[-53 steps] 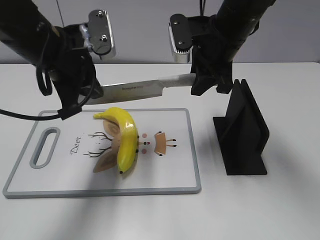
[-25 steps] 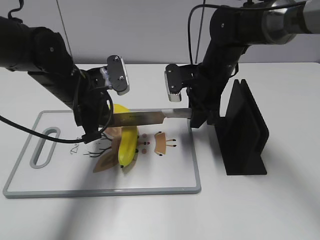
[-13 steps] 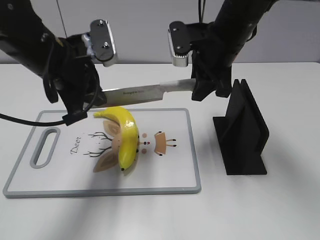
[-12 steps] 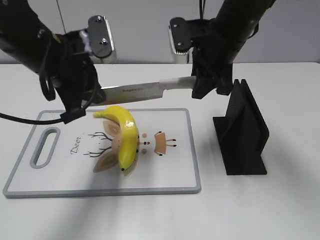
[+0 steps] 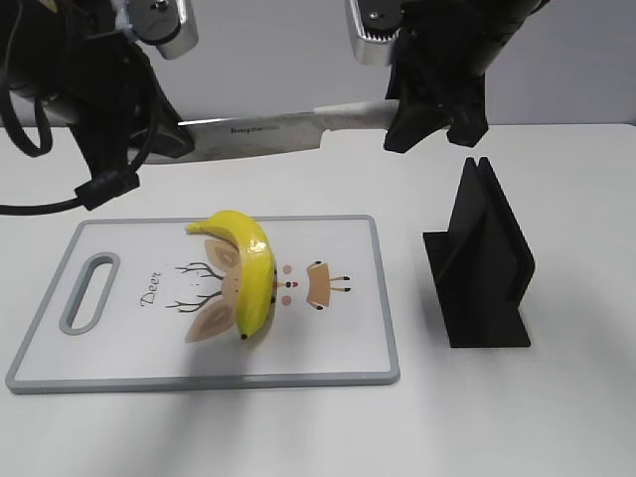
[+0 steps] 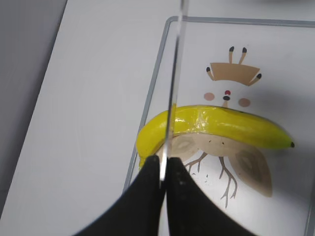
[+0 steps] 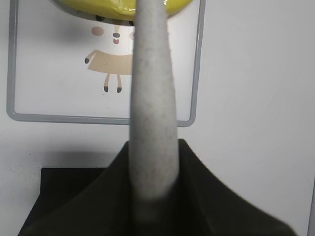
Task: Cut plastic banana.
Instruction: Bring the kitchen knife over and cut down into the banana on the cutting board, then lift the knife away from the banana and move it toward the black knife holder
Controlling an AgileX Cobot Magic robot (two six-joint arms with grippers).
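Your knife (image 5: 260, 133) has risen well clear of the plastic banana (image 5: 246, 270), which lies whole on the cutting board (image 5: 343, 353). The left gripper (image 6: 164, 172) pinches the blade tip; the right gripper (image 7: 150, 162) clamps the grey handle. With no cut visible, another downward stroke looks needed.

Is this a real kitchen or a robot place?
Probably a robot lab set up like a kitchen: a toy banana on a deer cutting board, a bare white table, and a knife held by robot arms.
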